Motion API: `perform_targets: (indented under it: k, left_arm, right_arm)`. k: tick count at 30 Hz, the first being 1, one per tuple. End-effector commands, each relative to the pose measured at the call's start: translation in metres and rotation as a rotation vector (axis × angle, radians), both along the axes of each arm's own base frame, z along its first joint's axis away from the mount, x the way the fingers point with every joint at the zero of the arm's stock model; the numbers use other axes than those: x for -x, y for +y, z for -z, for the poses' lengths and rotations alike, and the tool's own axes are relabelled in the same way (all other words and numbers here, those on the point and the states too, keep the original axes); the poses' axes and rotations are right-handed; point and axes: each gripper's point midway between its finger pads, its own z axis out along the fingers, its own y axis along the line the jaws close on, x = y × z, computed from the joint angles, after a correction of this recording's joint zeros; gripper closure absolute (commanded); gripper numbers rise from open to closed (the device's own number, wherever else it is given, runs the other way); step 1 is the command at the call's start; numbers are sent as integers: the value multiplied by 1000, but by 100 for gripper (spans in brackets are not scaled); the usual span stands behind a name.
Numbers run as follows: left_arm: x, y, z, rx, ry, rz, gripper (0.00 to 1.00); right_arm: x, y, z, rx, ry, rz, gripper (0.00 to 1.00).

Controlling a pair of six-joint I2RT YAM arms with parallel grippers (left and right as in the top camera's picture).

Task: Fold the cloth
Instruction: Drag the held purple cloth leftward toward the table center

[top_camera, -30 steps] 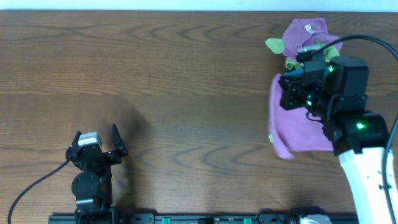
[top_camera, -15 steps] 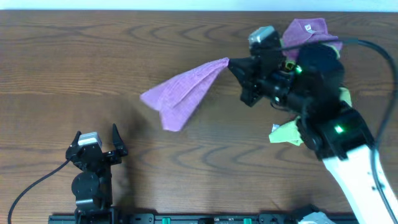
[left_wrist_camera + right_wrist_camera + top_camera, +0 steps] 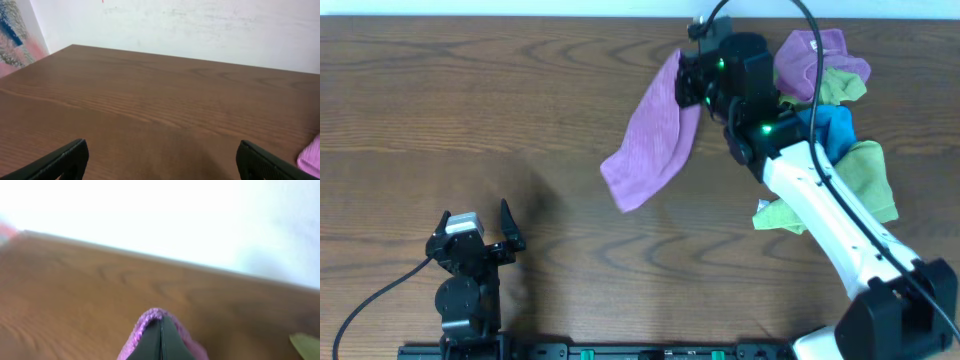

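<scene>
Overhead: purple cloth [image 3: 650,140] lifted in a long loose drape, upper end pinched in the right gripper [image 3: 682,80] near the far edge of the table [image 3: 470,100], lower end trailing toward the table's middle. Cannot tell whether that lower end touches the wood. Just right of the gripper, a pile of cloths [image 3: 832,125] in purple, green and blue, partly under the arm. Left gripper [image 3: 474,212] parked at the near left, well apart from the cloth, spread wide with nothing between.

Left wrist: two dark fingers [image 3: 60,162] at the lower corners, far apart, bare wood between them. A small pink-purple bit of the cloth at the lower right edge. White wall [image 3: 200,25] behind the table.

Right wrist: blurred. Dark fingers [image 3: 161,342] pressed flat together, purple fabric wrapped over their tips. A scrap of green at the lower right corner.
</scene>
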Motion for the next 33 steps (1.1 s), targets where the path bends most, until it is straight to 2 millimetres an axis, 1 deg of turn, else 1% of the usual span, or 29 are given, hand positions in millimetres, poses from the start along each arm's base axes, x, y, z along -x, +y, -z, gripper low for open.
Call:
perform_targets:
  k: [1,2,3,4,6,8,9,10,14,18,20,21,23,25,26,28,29,30,32,33]
  left_arm:
    - [1,2,21,-16,52,-10,5]
    - [1,2,21,-16,52,-10,5]
    - [1,2,21,-16,52,-10,5]
    - [1,2,21,-16,52,-10,5]
    - [1,2,21,-16,52,-10,5]
    - [1,2,21,-16,52,-10,5]
    - [1,2,21,-16,52,-10,5]
    - [1,2,21,-16,52,-10,4]
    - [1,2,21,-16,52,-10,5]
    - [1,2,21,-16,52,-10,5]
    - [1,2,21,-16,52,-10,5]
    - [1,2,21,-16,52,-10,5]
    - [1,2,21,-16,52,-10,5]
    - [1,2,21,-16,52,-10,5]
    - [1,2,21,-16,52,-10,5]
    - [1,2,21,-16,52,-10,5]
    - [1,2,21,-16,52,-10,5]
    - [1,2,21,-16,52,-10,5]
    - [1,2,21,-16,52,-10,5]
    - [1,2,21,-16,52,-10,5]
  right_arm:
    - [-5,32,-30,-208,-59,-102,99]
    - [1,49,-49,-292,-103,-208,99]
    - [13,65,-73,-372,-158,-328,99]
    - [28,75,-95,-440,-202,-438,99]
    - [46,80,-115,-514,-213,-559,99]
    - [57,80,-118,-565,-157,-636,99]
    - [60,80,-116,-572,-131,-655,99]
    - [60,79,-109,-568,-97,-661,99]
    - [45,69,-73,-521,32,-564,99]
    - [24,42,-22,-444,186,-366,99]
    - [17,29,-4,-377,212,-293,99]
    - [14,24,3,-346,220,-254,99]
    - [7,8,21,-228,232,-147,99]
    - [6,-7,33,-118,253,-64,99]
    - [7,-17,38,-53,275,-16,99]
    - [10,-33,39,41,308,56,99]
    - [11,-40,34,86,313,88,99]
    - [12,-44,25,133,307,113,99]
    - [16,-49,-5,244,259,149,99]
    - [18,-48,-12,274,242,153,99]
